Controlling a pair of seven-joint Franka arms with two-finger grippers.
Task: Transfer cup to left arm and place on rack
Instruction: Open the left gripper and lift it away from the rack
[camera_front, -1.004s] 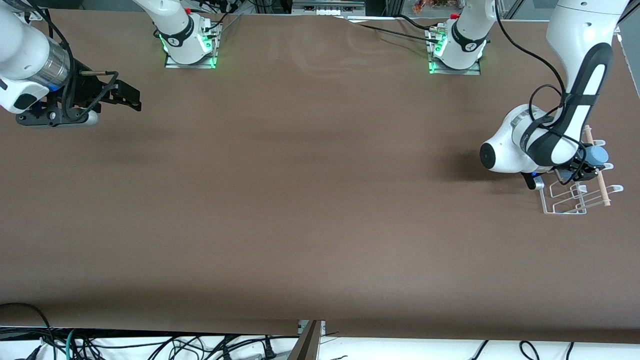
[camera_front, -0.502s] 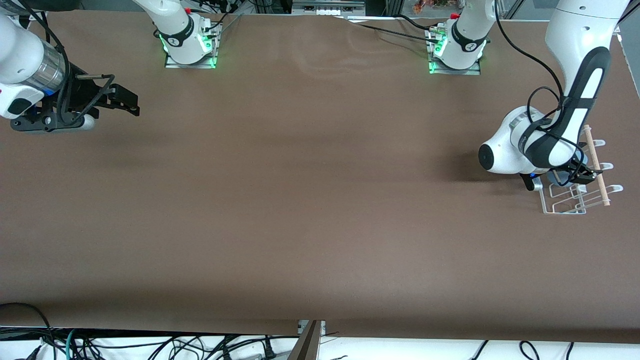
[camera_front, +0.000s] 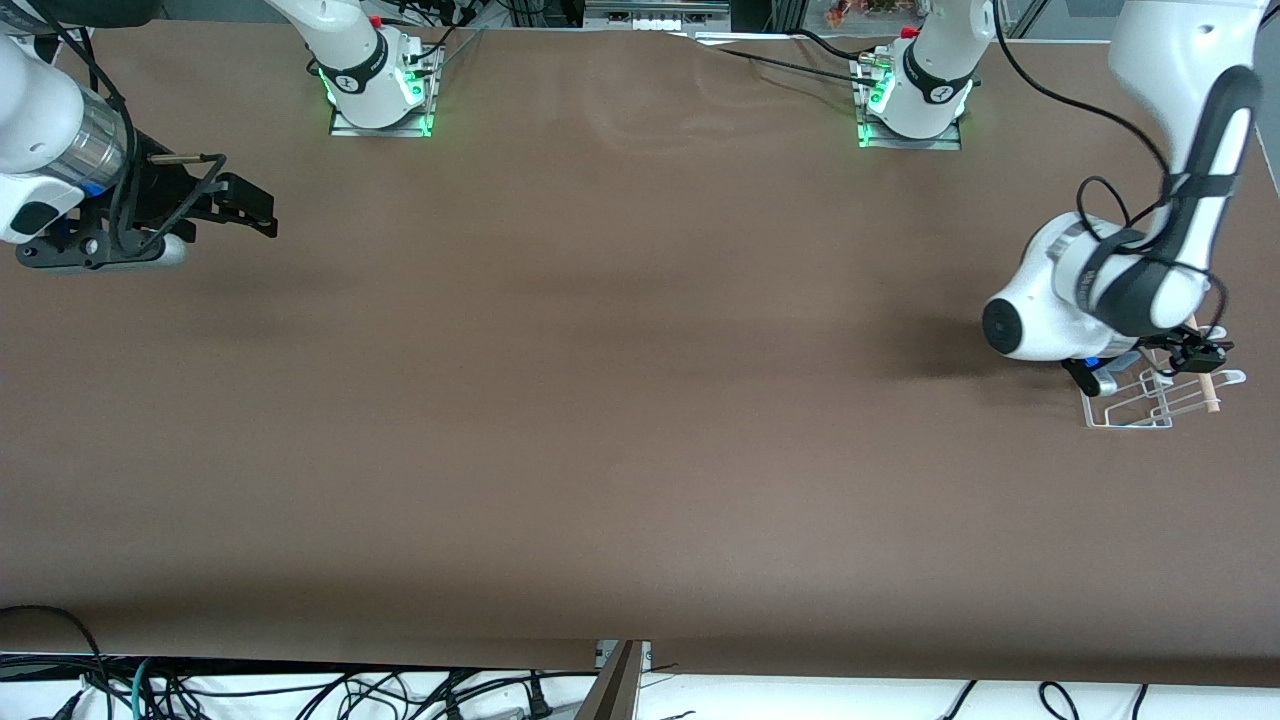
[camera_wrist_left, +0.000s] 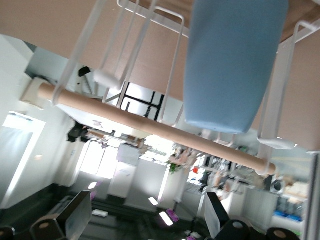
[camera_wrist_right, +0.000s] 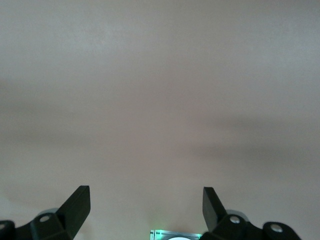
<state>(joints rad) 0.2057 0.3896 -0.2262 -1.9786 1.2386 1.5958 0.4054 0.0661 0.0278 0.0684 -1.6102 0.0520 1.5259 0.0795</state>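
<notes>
The light-blue cup (camera_wrist_left: 232, 65) lies among the white wire loops of the rack (camera_wrist_left: 125, 45), beside its wooden rod (camera_wrist_left: 150, 125). My left gripper (camera_wrist_left: 147, 219) is open and empty, drawn back a short way from the cup. In the front view the left gripper (camera_front: 1195, 352) hangs over the rack (camera_front: 1150, 408) at the left arm's end of the table, and the arm's hand hides the cup. My right gripper (camera_front: 255, 205) is open and empty over bare table at the right arm's end, where it waits; it also shows in the right wrist view (camera_wrist_right: 145, 206).
The rack's wooden rod (camera_front: 1208, 392) runs along the side nearest the table's end edge. The left arm's base (camera_front: 915, 100) and the right arm's base (camera_front: 375, 90) stand along the edge farthest from the camera. Brown tabletop (camera_front: 620, 400) lies between the arms.
The left gripper held the cup above the rack, lowered it among the loops and let go; its hand has shifted toward the table's end. The right arm drifted slightly.
</notes>
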